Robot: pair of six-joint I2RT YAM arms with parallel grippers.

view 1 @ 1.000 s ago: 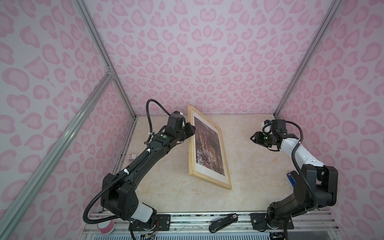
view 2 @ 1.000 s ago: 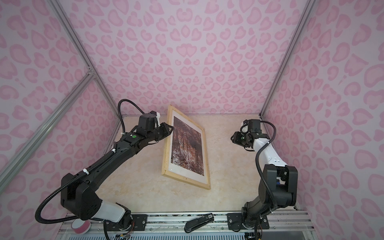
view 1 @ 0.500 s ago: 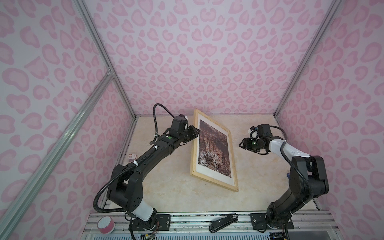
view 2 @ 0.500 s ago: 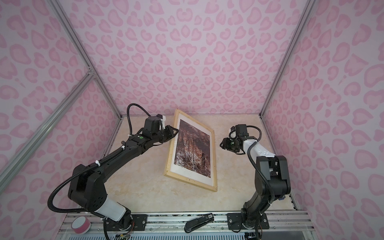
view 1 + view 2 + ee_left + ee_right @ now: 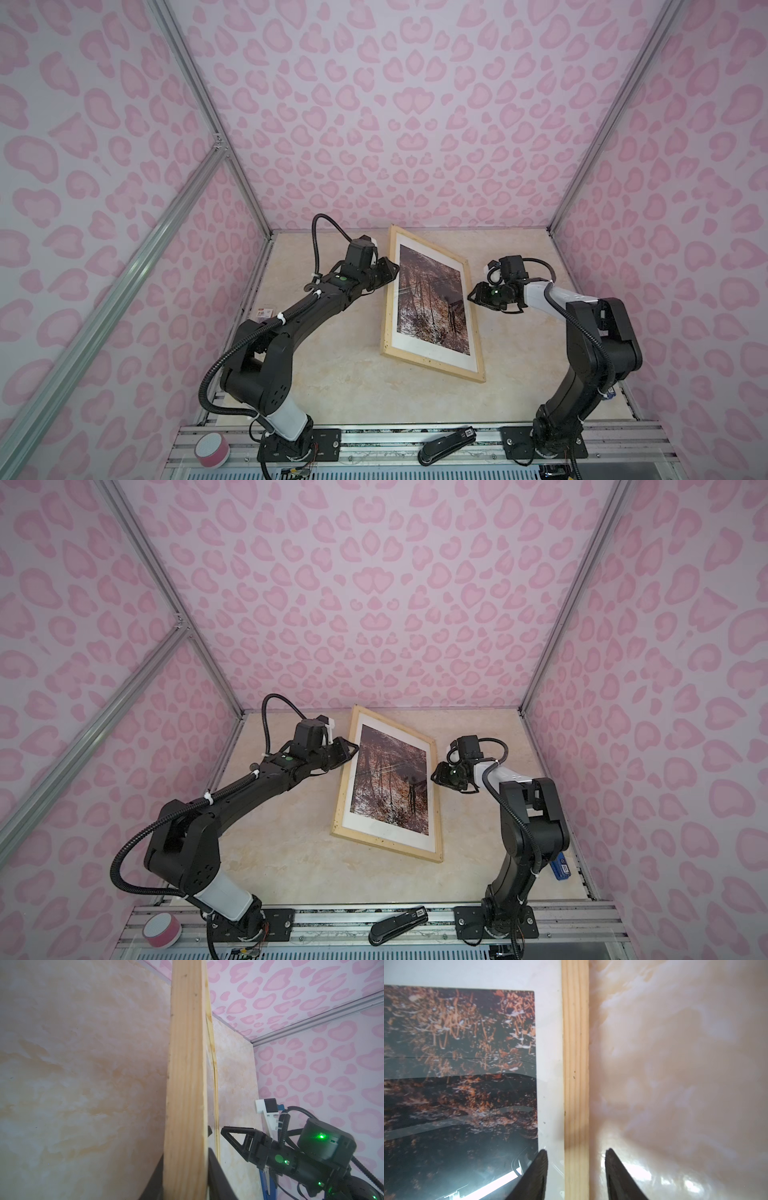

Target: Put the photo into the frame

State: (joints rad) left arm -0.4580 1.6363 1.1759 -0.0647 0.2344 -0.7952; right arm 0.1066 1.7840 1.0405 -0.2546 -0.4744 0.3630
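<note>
Over the last second the right gripper (image 5: 473,294) has travelled from well clear of the frame (image 5: 432,366) to the frame's long rail on the right-arm side. In the right wrist view its jaws now stand partly open astride that rail, with a gap showing on each side, and they hold nothing. The left gripper (image 5: 390,271) keeps its jaws closed on the opposite long rail; the left wrist view shows the wood strip clamped between them. In the same interval the frame has swung from a steeply tipped pose to a flatter one. Its long rail on the right-arm side appears to rest on the tabletop (image 5: 353,386), and the gripped rail is still raised. The photo (image 5: 432,303) sits inside the frame, picture side up, bordered on all four sides by the white mat (image 5: 428,353). We judge that insertion is complete and that the current step is a two-armed set-down of the assembled frame. The right jaws should close on their rail before any lowering, because a one-sided hold lets the frame pivot.
</note>
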